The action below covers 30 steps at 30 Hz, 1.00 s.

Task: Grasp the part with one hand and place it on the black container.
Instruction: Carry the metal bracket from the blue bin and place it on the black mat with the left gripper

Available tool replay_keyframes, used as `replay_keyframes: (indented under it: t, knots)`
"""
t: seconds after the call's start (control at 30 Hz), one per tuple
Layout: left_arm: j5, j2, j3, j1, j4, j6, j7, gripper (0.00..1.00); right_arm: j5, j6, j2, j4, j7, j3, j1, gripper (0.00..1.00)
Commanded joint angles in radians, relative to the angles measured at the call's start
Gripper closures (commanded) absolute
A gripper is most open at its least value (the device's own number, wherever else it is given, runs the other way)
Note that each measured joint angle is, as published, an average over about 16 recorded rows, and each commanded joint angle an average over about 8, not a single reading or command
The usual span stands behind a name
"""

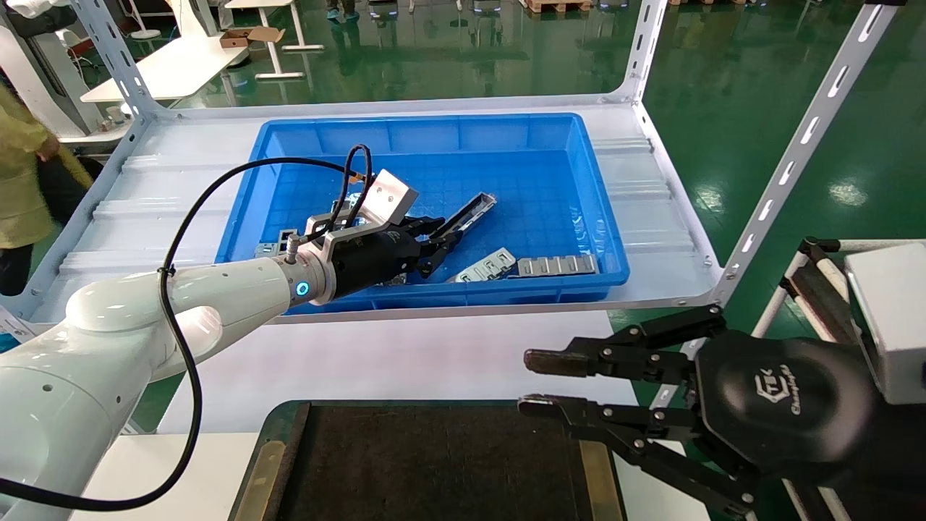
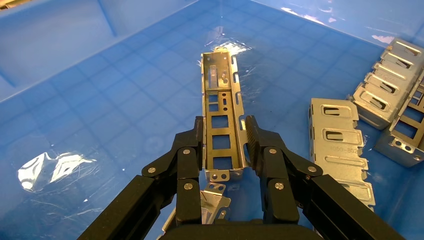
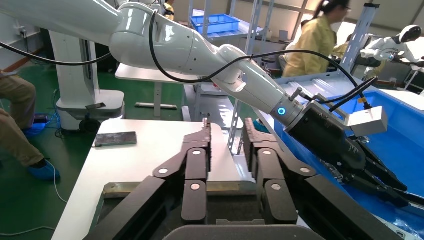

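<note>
Left gripper [image 2: 224, 137]: inside the blue bin [image 1: 600, 210], its two fingers shut on the near end of the part [image 2: 221, 107], one finger pad against each raised rim. In the head view the part [image 1: 469, 213] juts out from the fingertips, tilted, its far end raised above the bin floor. Bare blue floor lies around the part's far end, with the bin's far wall well beyond. In the left wrist view, three more metal pieces [image 2: 340, 145] lie on the bin floor beside the gripper, apart from the held part, and another piece shows under the fingers. The head view shows flat silver plates [image 1: 557, 265] resting near the bin's front wall, just beside the gripper.

Right gripper [image 1: 542, 383]: parked over the far right corner of the black container [image 1: 434, 463], fingers open with a clear gap between the tips, holding nothing.

The black container sits at the near edge of a white table [image 1: 405, 354], in front of the bin; its dark top is bare, with brass-coloured strips at both sides. The stretch of white table between bin and container is open.

The bin stands on a white metal shelf [image 1: 651, 188] with perforated uprights. Beyond lie a glossy green floor [image 1: 759, 87], white tables, and a person in yellow [image 1: 22, 174] at the left edge.
</note>
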State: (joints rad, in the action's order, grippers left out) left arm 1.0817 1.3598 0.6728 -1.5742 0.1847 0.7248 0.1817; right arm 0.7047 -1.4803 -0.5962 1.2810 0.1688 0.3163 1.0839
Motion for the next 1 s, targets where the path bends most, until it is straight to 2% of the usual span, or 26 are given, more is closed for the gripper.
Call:
replay_keyframes:
  t: [0.03,0.27,0.43,0.77,1.0]
  knots:
    - [-0.006,0.0,0.006,0.0,-0.001,-0.003,0.0,1.0,0.0,0.0,0.0,0.0,0.0,0.0,0.0,1.0]
    - [-0.046,-0.006,0.009,-0.026,0.001,0.021,-0.004,1.0,0.0,0.0,0.0,0.0,0.0,0.0,0.0,1.0]
    - [-0.075,-0.021,0.003,-0.056,-0.003,0.087,0.005,1.0,0.0,0.0,0.0,0.0,0.0,0.0,0.0,1.0]
    - [-0.126,-0.106,-0.018,-0.097,-0.004,0.414,0.028,1.0,-0.001,0.0,0.0,0.0,0.0,0.001,0.0,1.0]
    - [-0.145,-0.157,-0.023,-0.103,0.016,0.589,0.02,1.0,-0.001,0.0,0.0,0.0,-0.001,0.001,0.0,1.0]
